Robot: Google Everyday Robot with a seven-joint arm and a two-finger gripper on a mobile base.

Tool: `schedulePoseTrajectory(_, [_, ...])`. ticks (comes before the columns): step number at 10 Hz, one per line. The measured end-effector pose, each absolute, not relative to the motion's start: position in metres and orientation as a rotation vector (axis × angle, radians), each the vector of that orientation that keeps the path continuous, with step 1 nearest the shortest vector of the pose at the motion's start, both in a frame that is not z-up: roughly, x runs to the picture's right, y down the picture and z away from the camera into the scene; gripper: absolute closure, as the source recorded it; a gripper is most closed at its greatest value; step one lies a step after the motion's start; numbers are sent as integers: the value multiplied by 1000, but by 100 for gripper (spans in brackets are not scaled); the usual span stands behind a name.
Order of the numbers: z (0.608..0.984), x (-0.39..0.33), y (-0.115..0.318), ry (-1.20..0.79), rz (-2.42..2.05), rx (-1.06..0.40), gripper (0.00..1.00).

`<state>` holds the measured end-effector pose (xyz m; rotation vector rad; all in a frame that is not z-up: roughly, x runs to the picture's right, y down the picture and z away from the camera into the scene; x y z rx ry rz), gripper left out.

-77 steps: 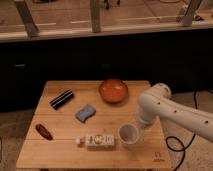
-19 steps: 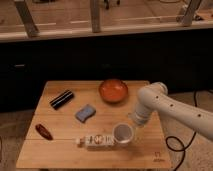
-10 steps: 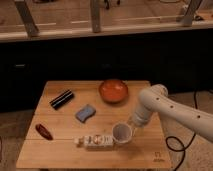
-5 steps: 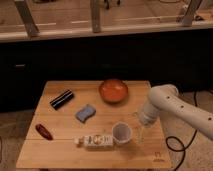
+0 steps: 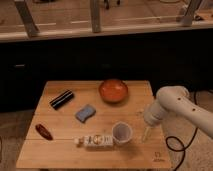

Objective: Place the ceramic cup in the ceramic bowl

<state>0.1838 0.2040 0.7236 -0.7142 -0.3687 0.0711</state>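
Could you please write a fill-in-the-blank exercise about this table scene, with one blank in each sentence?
1. The ceramic cup stands upright beside the white ____ on the wooden table.
2. The ceramic bowl stands near the table's far edge and holds ____.
3. In the picture, the pincer hangs at the cup's ____ side, apart from it.
Missing words: bottle; nothing; right.

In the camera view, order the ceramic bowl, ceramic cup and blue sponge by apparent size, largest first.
1. ceramic bowl: clearly largest, though farthest away.
2-3. ceramic cup and blue sponge: look alike; the cup is nearer, so I leave them unranked.
The gripper hangs right of the cup.
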Motion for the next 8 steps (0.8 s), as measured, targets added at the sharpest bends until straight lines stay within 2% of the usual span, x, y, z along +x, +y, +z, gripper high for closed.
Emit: schedulePoseTrajectory(8, [675,185,211,-467,23,-651,20])
